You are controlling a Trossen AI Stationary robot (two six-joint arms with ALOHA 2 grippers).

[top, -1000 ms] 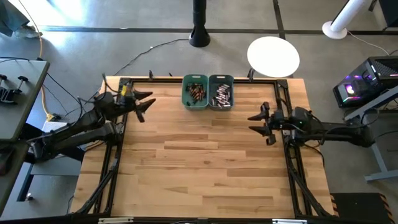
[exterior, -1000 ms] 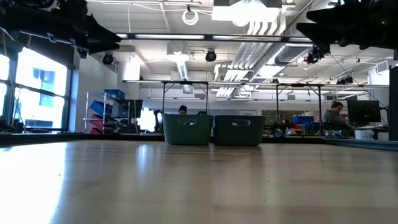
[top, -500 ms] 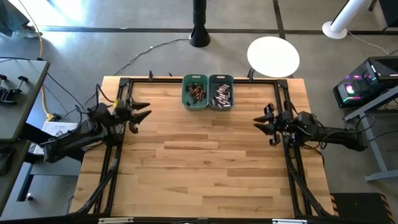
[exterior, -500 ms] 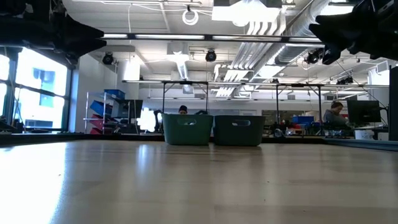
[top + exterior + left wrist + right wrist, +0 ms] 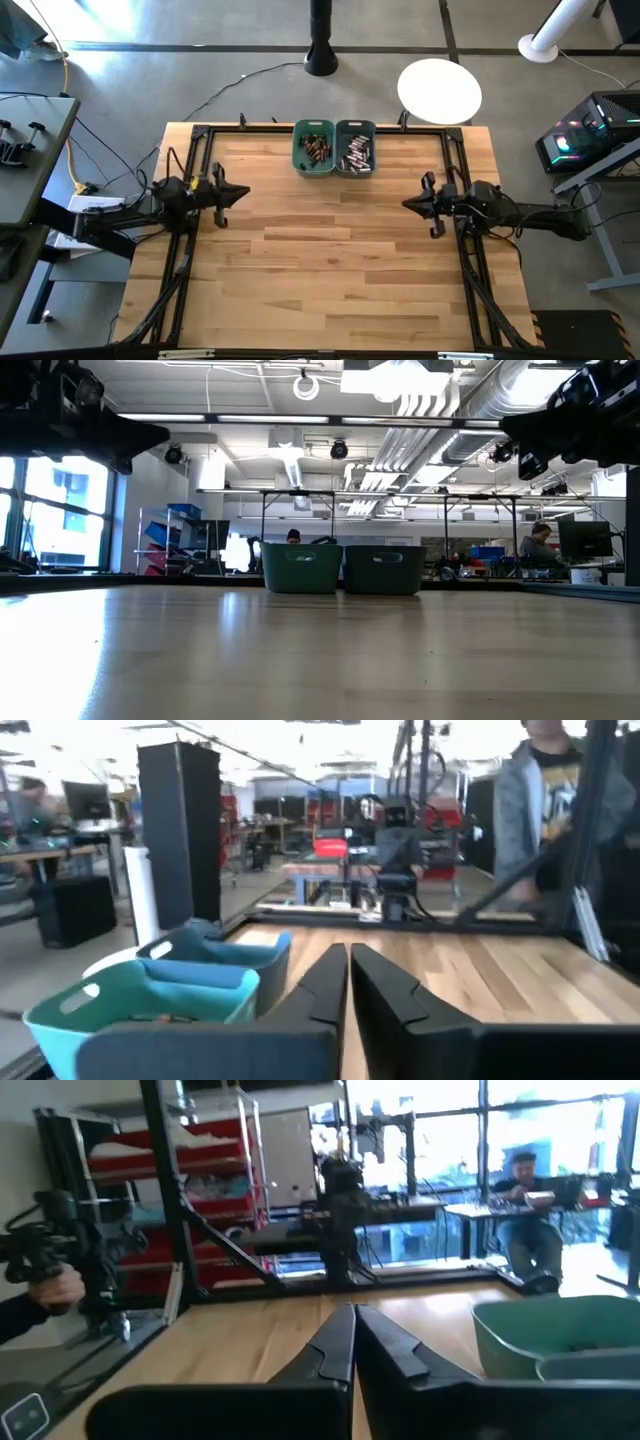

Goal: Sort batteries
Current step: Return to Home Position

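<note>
The batteries lie in two bins at the table's far edge. Copper-and-dark ones [image 5: 316, 147] fill the green bin [image 5: 313, 148], and silvery ones [image 5: 357, 152] fill the blue-grey bin [image 5: 355, 148]. My left gripper [image 5: 235, 192] hovers level over the table's left side, shut and empty, pointing right. In its wrist view the shut fingers [image 5: 330, 982] point past both bins [image 5: 150, 1005]. My right gripper [image 5: 408, 203] hovers over the right side, shut and empty, pointing left. Its fingers [image 5: 334, 1338] meet in the right wrist view.
A black frame [image 5: 192, 160] runs along the table's left, far and right edges. The bare wooden top [image 5: 320, 260] stretches between the arms and toward the near edge. A person [image 5: 540, 800] stands beyond the table, and a hand [image 5: 50, 1288] shows by the frame.
My left gripper has swung toward the table's near edge, sunk and levelled out, and its open fingers have shut on nothing. My right gripper has sunk slightly and has also shut, empty. The bins and batteries have stayed put.
</note>
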